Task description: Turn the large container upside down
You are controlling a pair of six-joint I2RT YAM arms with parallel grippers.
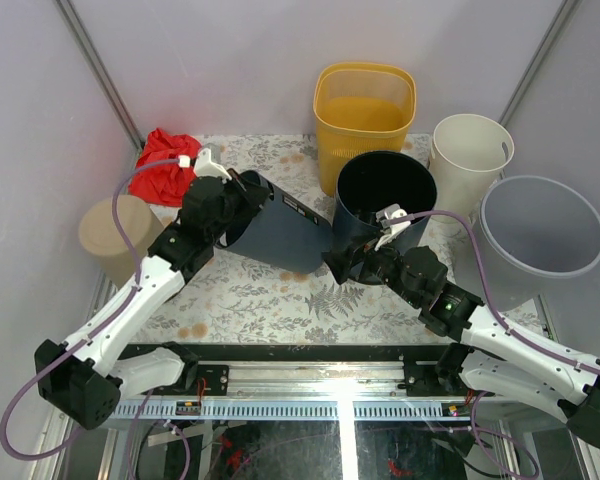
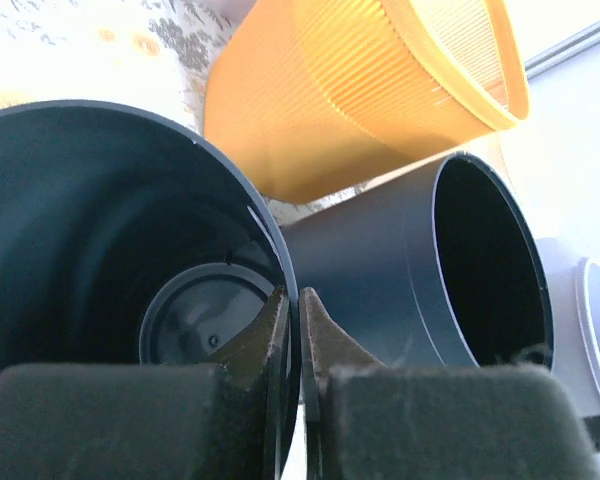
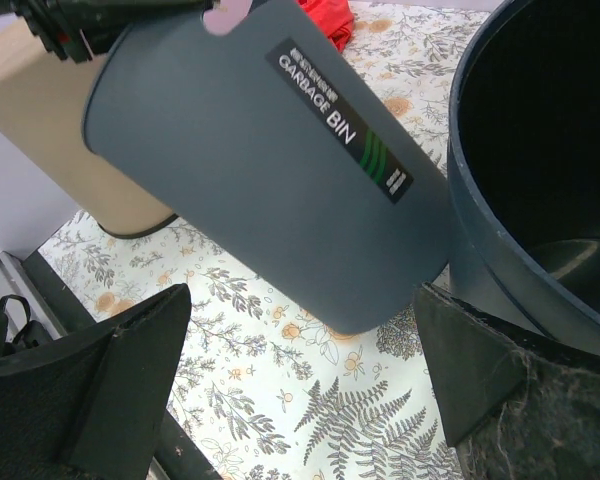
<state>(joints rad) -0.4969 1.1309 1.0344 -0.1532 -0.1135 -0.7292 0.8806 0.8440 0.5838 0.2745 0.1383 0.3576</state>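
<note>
A dark blue-grey bin (image 1: 285, 232) labelled "GARBAGE BIN" lies tipped on its side, mouth to the left and base to the right. My left gripper (image 1: 242, 185) is shut on its rim; in the left wrist view the gripper (image 2: 300, 300) has one finger inside the bin (image 2: 100, 250) and one outside. My right gripper (image 1: 338, 262) is open and empty by the bin's base. In the right wrist view the gripper (image 3: 300, 335) has its jaws spread wide just below the base of the bin (image 3: 260, 160), not touching it.
A second dark bin (image 1: 385, 195) stands upright against the tipped bin's base. A yellow bin (image 1: 365, 110), a cream bin (image 1: 470, 155) and a grey bin (image 1: 540, 235) stand at the back right. A beige bin (image 1: 120, 240) and a red cloth (image 1: 165, 165) are at the left.
</note>
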